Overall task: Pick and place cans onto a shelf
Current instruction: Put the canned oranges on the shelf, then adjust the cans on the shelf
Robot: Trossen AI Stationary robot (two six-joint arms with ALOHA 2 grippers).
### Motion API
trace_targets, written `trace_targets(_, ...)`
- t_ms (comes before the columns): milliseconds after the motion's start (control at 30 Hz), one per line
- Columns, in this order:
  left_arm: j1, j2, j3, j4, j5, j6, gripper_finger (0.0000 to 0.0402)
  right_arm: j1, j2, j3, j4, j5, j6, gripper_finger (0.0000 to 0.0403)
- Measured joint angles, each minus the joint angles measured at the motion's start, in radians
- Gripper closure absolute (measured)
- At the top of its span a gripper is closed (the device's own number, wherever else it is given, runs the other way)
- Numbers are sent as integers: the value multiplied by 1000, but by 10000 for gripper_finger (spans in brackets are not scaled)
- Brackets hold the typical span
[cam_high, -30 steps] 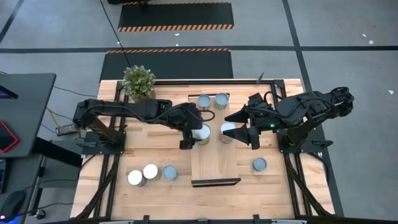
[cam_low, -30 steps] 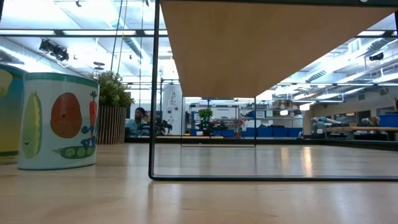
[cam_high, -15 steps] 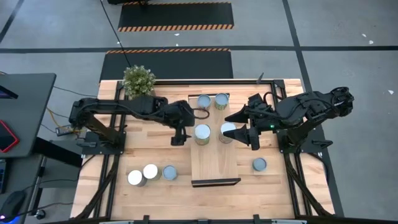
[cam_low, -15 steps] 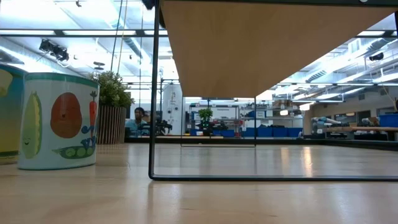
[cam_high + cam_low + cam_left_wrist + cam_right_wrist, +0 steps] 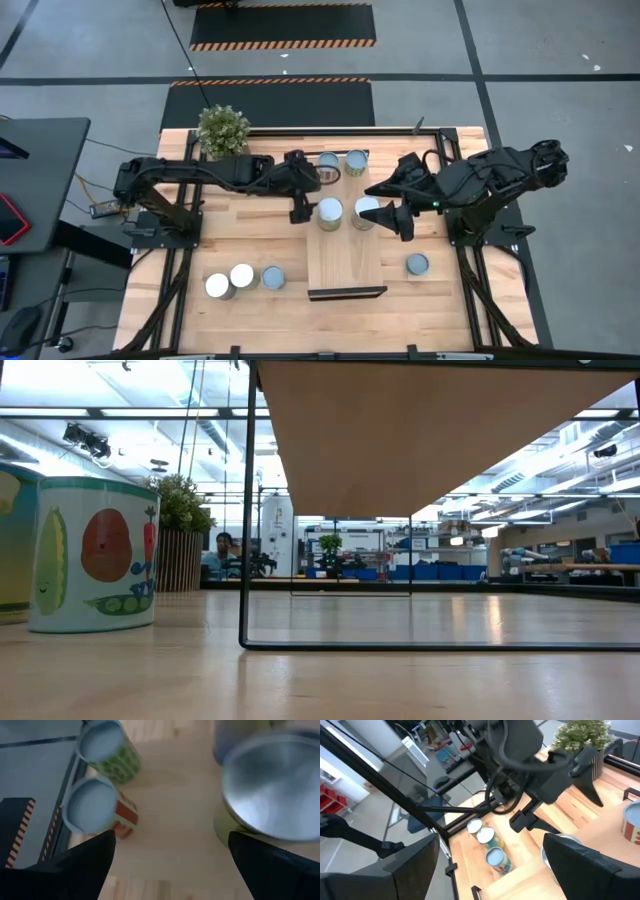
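Note:
The shelf (image 5: 346,255) is a light wood board raised over the table's middle. Several cans stand on it: two at its far end (image 5: 328,162) (image 5: 355,160) and two near its middle (image 5: 329,212) (image 5: 366,210). Three cans (image 5: 242,277) stand together on the table at the near left, and one (image 5: 417,264) at the near right. My left gripper (image 5: 298,212) hangs open just left of the shelf's middle cans, holding nothing; its wrist view shows a silvery can top (image 5: 272,790) beside it. My right gripper (image 5: 385,207) hovers open, high over the shelf's right side.
A potted plant (image 5: 222,130) stands at the table's far left corner. In the low view a vegetable-printed can (image 5: 95,555) stands at the left, beside the shelf's thin dark frame leg (image 5: 245,510). People sit in the room far behind.
My left gripper has drawn back from the middle-left can on the shelf, first toward the table's left edge, then toward the far edge, staying open. That can has shifted slightly to the right, now fully uncovered.

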Motion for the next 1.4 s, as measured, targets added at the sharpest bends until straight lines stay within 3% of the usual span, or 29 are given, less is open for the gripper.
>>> trace_targets(233, 27, 0, 0, 71, 0, -17, 8, 0, 28, 0, -1, -4, -41, 39)
trace_targets(367, 37, -21, 0, 50, 7, -20, 8, 0, 45, 0, -1, -67, -42, 39)
trace_targets(500, 36, -40, 0, 11, 99, -12, 8, -1, 61, 0, -12, -128, -42, 39)
trace_targets(633, 27, -44, 0, -29, 152, -22, 9, -3, 61, 0, -61, -98, -31, 39)
trace_targets(767, -11, -64, 2, -44, 177, -29, 11, -3, 59, 0, -152, -73, -5, 39)
trace_targets(1133, -49, -80, 5, -57, 191, -117, 14, -37, 71, 0, -682, 5, 56, 39)
trace_targets(1400, -74, -79, 4, -38, 329, -160, 14, -140, 57, -133, -705, -27, -4, 39)
